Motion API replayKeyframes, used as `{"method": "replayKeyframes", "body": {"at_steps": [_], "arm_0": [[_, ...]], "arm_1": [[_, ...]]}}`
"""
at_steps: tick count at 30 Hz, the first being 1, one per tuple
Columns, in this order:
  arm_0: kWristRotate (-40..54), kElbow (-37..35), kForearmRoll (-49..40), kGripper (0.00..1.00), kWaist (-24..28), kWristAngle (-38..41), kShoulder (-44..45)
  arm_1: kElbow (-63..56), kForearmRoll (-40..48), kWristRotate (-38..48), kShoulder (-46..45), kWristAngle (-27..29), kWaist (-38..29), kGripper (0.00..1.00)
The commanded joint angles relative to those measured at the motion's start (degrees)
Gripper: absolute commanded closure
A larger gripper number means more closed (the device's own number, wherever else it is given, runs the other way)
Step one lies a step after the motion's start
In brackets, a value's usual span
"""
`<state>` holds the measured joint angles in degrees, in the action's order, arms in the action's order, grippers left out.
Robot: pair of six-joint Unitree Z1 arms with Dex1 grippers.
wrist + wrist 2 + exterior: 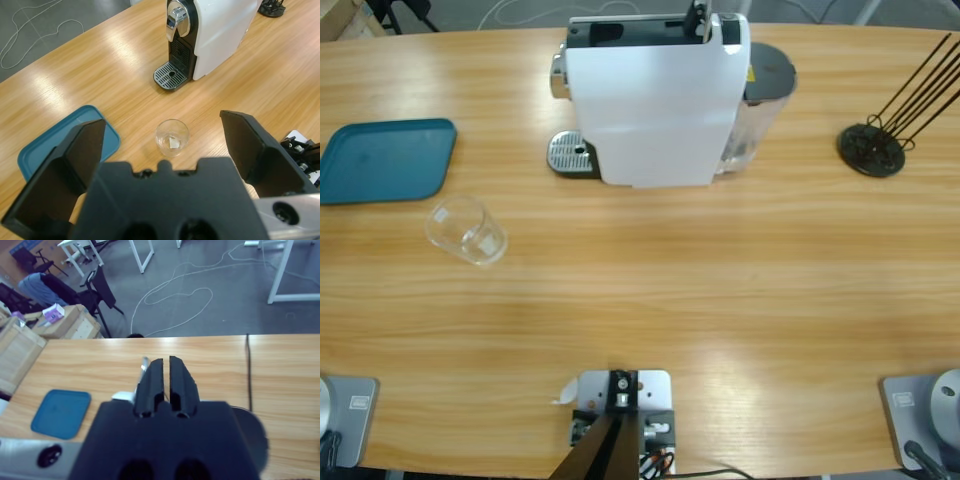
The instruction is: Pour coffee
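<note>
While I look down from the high camera, the near strip of the desk [720, 330] holds my arm bases and a small mount between them, and neither gripper reaches into that view. Along my left wrist camera, the left gripper [162, 145] hangs above the desk with its fingers [75, 155] spread wide, holding nothing. Between them, lower down, I see the clear glass [172, 137] standing upright on the wood. It sits on the left half of the desk, just right of and a little nearer than the teal tray [385, 160], which lies flat at the left edge. Whether any coffee is in the glass I cannot tell; only a pale glint shows at its bottom. Farther back, near the middle, stands the white coffee machine [655, 100], its drip grate [570, 153] and chrome spout facing left, apart from the glass. At the far right sits a black wire stand [872, 148]. My right gripper [166, 382] has its fingers [180, 382] pressed together, gripping nothing, pointing over the desk toward the room's grey floor.
</note>
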<state>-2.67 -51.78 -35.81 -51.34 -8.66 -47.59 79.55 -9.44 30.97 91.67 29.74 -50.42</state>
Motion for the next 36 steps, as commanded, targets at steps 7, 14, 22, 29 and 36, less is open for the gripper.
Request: {"method": "replayKeyframes", "body": {"at_steps": [7,14,22,29,36], "arm_0": [[0.5,2.0,-1.1,0.0,0.2,0.9,0.7],[0.6,1.2,-1.1,0.0,0.2,0.8,0.9],[0.3,0.1,-1.3,0.0,0.2,1.1,1.1],[0.6,-1.6,-1.7,0.0,0.2,0.9,1.0],[0.5,-2.7,-2.4,0.0,0.2,0.9,0.3]], "arm_1": [[0.1,3.6,13.2,4.7,-3.5,-3.1,1.0],[-0.2,4.2,14.9,9.5,-8.7,-3.8,1.0],[-0.1,8.9,14.4,14.5,-13.8,-3.9,1.0],[-1.5,10.2,14.2,16.8,-14.5,-4.2,1.0],[-7.1,12.8,14.3,20.2,-15.0,-4.6,1.0]]}}
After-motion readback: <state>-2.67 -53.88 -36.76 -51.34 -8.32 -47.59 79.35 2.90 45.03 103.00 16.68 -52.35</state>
